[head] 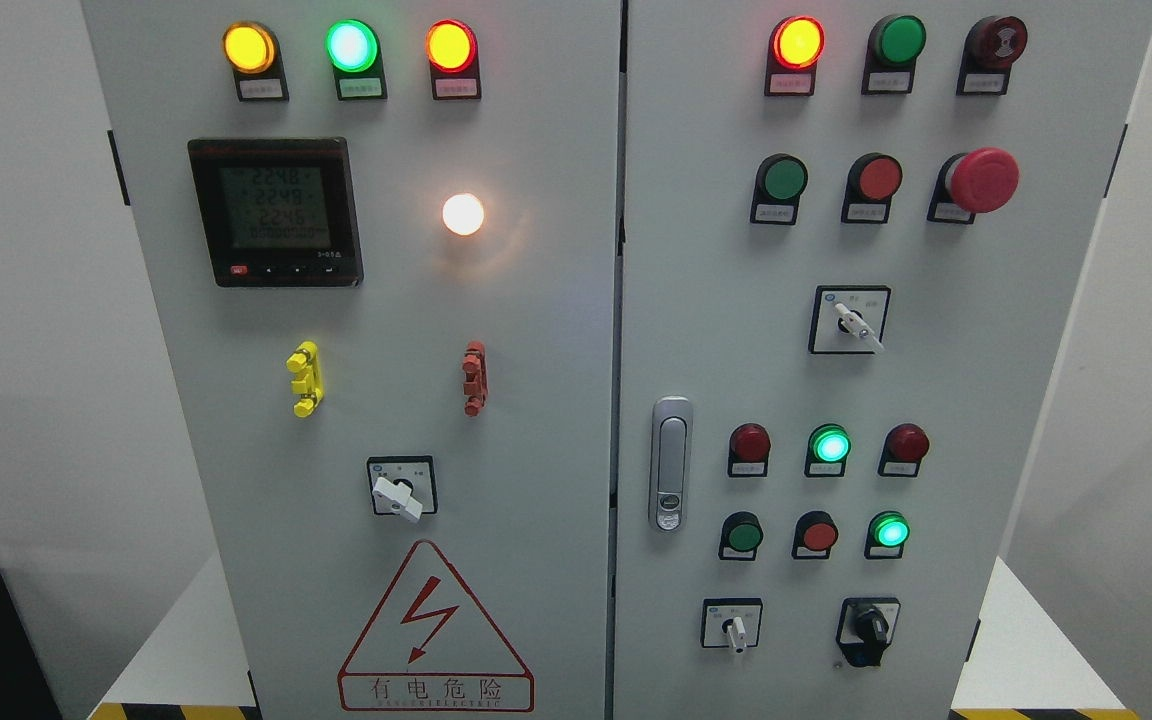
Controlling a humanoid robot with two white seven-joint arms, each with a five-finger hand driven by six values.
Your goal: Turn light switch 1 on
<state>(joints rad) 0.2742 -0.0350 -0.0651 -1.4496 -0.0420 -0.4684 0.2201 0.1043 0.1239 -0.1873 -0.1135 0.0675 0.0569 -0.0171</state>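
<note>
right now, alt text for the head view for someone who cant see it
A grey two-door electrical cabinet fills the view, covered in indicator lamps, push buttons and rotary switches. The left door has a digital meter, a glowing white lamp and a shock-warning triangle. No robot hands show.

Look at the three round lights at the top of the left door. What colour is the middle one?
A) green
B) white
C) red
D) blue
A: the middle light glows green, between a yellow light and an orange-red light on the left door. No robot hand shows.
</note>
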